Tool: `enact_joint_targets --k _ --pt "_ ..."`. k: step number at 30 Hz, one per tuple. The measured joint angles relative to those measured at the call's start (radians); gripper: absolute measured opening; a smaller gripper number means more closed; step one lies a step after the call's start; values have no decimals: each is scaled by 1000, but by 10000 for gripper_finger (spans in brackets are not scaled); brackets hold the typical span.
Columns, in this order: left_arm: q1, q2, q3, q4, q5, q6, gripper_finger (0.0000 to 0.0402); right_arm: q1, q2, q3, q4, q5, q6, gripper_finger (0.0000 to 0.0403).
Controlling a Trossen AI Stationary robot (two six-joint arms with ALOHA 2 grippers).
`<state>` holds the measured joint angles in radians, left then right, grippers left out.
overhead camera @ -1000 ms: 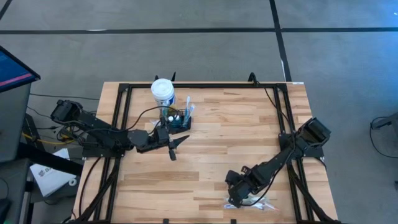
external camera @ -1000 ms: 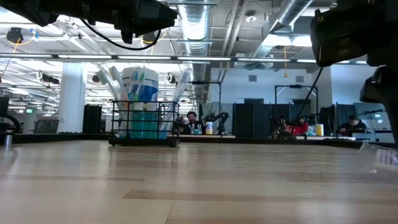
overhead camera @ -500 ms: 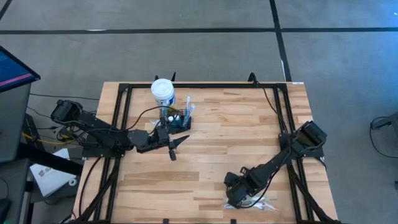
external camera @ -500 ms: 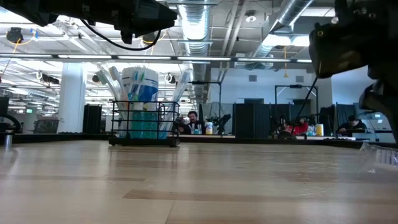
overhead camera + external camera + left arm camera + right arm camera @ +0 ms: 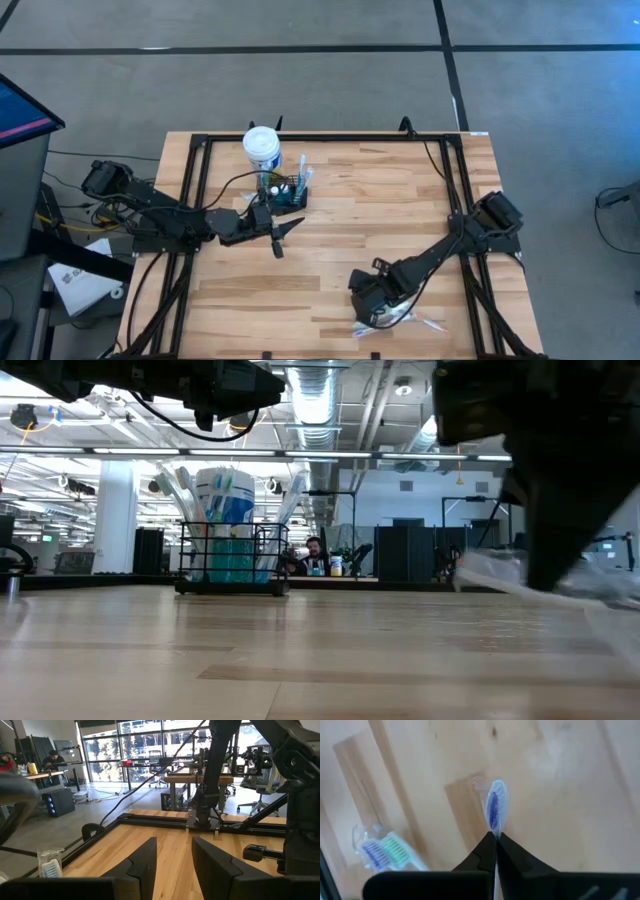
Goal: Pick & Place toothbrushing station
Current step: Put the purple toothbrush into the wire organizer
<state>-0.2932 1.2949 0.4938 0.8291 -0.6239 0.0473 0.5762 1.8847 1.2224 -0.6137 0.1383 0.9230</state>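
High view: right gripper [image 5: 368, 312] pinched on what looks like a wrapped toothbrush [image 5: 495, 810], caddy [image 5: 286, 192] well apart toward left gripper [image 5: 283, 234], whose fingers gape empty

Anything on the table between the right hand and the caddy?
Nothing: in the high view only bare wood separates the right hand from the caddy.

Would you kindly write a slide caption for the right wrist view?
Right end effector shut on a wrapped blue-bristled toothbrush above the wooden table; two more wrapped toothbrushes lie nearby.
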Motion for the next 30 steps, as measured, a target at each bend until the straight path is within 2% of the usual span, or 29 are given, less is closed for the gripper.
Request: enact_joint_targets --k 6,14,24,30 --pt "0 0 0 0 0 0 117 -24 -1 48 -56 66 -57 0" --pt "0 0 0 0 0 0 117 -14 -4 96 -120 236 -63 0" --pt "0 0 0 0 0 0 117 -23 -106 97 -132 403 -102 0" --pt "0 0 0 0 0 0 117 -22 -178 97 -131 567 -117 0"
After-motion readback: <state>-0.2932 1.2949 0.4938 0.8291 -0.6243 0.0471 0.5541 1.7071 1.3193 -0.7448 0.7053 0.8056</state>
